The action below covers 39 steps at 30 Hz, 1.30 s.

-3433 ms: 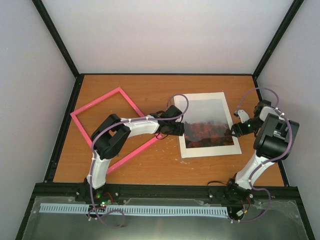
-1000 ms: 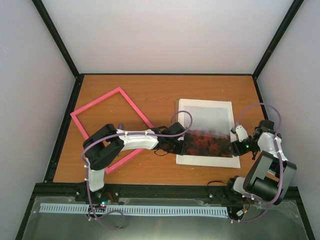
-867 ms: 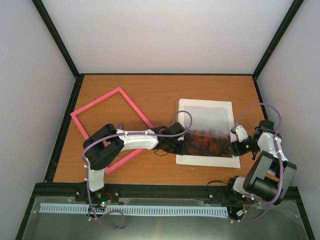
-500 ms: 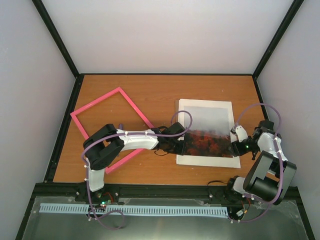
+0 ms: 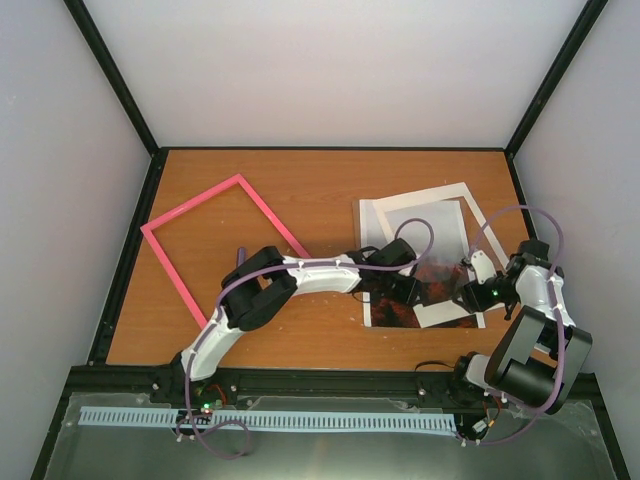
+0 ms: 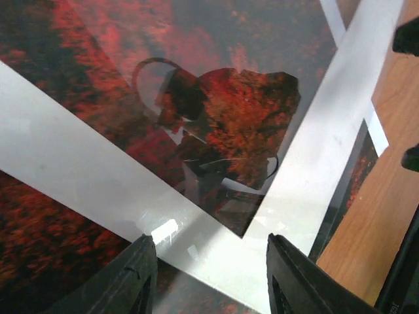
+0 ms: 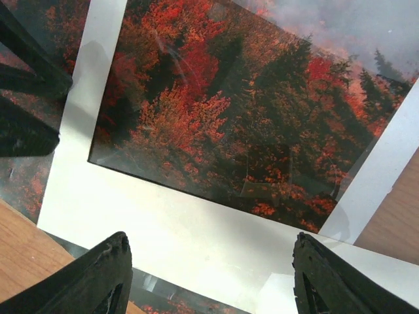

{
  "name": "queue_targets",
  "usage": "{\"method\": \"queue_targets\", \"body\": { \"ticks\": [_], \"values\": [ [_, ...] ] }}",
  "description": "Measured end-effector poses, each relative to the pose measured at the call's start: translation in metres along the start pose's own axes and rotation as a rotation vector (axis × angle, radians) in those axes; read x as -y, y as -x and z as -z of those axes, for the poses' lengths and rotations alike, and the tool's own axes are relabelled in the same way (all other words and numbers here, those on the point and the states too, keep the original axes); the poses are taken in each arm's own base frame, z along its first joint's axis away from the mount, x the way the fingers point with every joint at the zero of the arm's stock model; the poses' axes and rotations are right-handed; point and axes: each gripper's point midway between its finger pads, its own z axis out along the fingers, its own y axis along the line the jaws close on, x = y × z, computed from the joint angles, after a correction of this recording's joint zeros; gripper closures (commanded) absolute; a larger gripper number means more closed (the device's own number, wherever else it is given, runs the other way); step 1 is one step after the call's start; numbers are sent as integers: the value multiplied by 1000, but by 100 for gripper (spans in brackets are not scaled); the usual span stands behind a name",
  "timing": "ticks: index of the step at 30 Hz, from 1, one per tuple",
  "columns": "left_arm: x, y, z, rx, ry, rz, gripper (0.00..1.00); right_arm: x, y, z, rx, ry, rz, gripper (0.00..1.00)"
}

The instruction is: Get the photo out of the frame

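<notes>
The pink frame (image 5: 190, 203) lies empty on the left of the table, with bare wood showing through it. The photo (image 5: 437, 270) of grey sky over red trees lies flat at the right, under a white mat (image 5: 425, 195) that sits skewed across it. My left gripper (image 5: 405, 290) hovers open over the photo's lower left; in the left wrist view (image 6: 213, 275) the mat's corner (image 6: 78, 190) and glossy print (image 6: 229, 124) lie below it. My right gripper (image 5: 468, 290) stands open at the photo's right edge, over the mat strip (image 7: 163, 222) and print (image 7: 249, 111).
A white sheet's corner (image 5: 372, 215) sticks out at the stack's upper left. A small purple-handled tool (image 5: 240, 257) lies inside the frame, near its middle. Black rails edge the table, with grey walls beyond.
My left arm has swung right, onto the photo stack. The white mat has turned askew over the print. The right gripper has shifted toward the table's front edge and risen a little.
</notes>
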Motion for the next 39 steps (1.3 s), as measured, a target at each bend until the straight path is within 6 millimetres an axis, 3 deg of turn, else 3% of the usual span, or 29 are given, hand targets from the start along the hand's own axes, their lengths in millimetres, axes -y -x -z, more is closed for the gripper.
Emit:
{"method": "queue_targets", "body": {
  "ticks": [6,16,20,28,35,39],
  "values": [
    [3,-10,3,1,4,-51,51,1,5,3,12,1,5,34],
    [-27,-45,75,51,126,-37,51,-1,16,0,49,74,-10,36],
    [-44,-65,90,50,167,2,48,-5,20,-4,49,95,-1,39],
    [-74,-102,98,14,228,108,48,-29,36,-18,8,129,77,41],
    [-67,-101,96,17,154,181,53,-66,54,-29,-38,147,202,42],
    [-61,-103,94,3,94,212,52,-71,61,-32,-30,135,223,43]
  ]
}}
